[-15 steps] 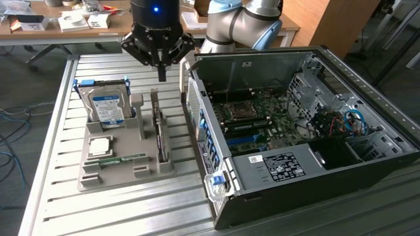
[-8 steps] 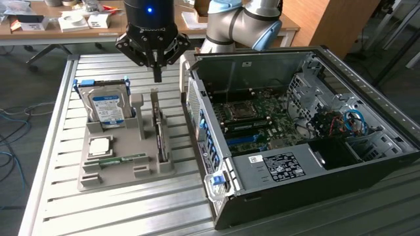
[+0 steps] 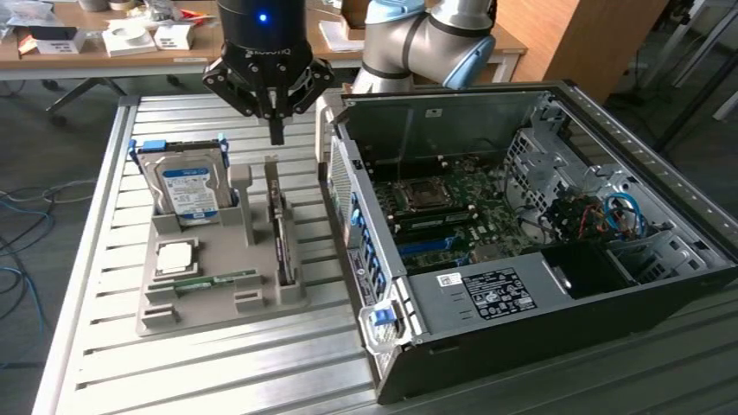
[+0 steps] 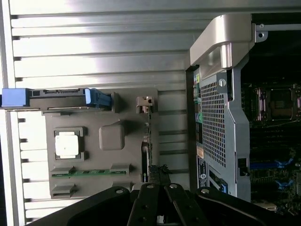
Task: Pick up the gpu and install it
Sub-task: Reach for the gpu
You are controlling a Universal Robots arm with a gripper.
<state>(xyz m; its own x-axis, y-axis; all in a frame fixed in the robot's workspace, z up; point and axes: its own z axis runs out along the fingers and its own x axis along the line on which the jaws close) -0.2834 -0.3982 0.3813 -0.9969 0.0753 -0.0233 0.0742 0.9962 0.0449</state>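
End effector [image 3: 276,131] closed, empty, above gpu [image 3: 282,238] upright in grey tray [image 3: 207,309], wrist view showing its thin edge

The gpu [image 3: 280,229] is black with a pale silver bracket end. The holder [image 3: 219,303] is plain grey. The table [image 3: 173,372] is silvery, ribbed with parallel slats. The hard drive [image 3: 190,186] is silver with a blue-and-white label and 2 blue side rails. The memory stick [image 3: 213,279] is green. The computer case [image 3: 600,294] is black, its motherboard [image 3: 461,216] green, its rear panel [image 4: 214,127] a silver perforated grid. The arm [image 3: 461,52] is silver with pale blue caps.
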